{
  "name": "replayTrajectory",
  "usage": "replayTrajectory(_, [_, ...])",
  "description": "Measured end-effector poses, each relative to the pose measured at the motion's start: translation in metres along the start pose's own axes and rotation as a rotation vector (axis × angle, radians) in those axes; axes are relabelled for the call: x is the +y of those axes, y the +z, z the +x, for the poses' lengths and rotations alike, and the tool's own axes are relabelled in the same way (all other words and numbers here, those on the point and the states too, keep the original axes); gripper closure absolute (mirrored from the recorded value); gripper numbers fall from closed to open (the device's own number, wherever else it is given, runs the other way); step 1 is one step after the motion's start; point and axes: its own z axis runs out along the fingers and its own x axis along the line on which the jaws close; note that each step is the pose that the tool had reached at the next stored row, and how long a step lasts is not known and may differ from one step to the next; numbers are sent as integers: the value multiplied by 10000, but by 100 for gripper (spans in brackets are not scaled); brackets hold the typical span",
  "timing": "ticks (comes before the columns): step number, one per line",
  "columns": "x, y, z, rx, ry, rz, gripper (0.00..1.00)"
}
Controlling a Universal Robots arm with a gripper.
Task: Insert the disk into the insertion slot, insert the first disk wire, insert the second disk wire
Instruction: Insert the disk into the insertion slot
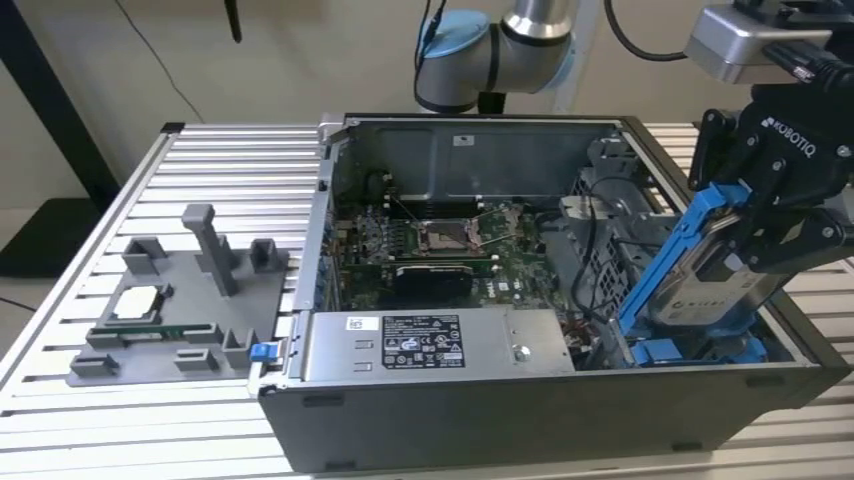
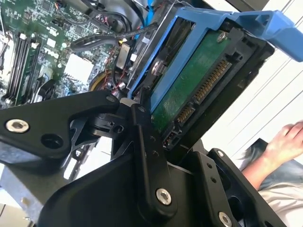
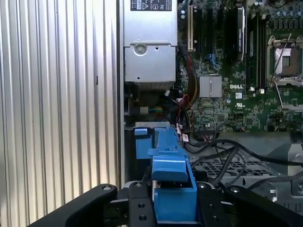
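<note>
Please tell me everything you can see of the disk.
The disk is a flat silver-grey drive with a white label, clipped in a bright blue plastic frame. The second wrist view shows its green circuit board and gold connector contacts. The gripper is shut on it, holding it steeply tilted, leaning into the open computer case, lower end near the blue-tabbed slot; contact there is unclear.

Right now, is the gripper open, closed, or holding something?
The gripper is closed on the disk, which it holds tilted.
</note>
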Motion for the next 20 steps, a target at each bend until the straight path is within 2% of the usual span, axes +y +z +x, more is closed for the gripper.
replayTrajectory(8, [-22, 44, 0, -159, -5, -7, 100])
replayTrajectory(11, [-26, 68, -1, -157, -7, -6, 100])
replayTrajectory(13, [-35, 90, 3, -186, -9, -6, 100])
replayTrajectory(16, [-37, 106, 3, -171, -6, -6, 100])
replayTrajectory(20, [-40, 168, 4, -170, -7, -6, 100])
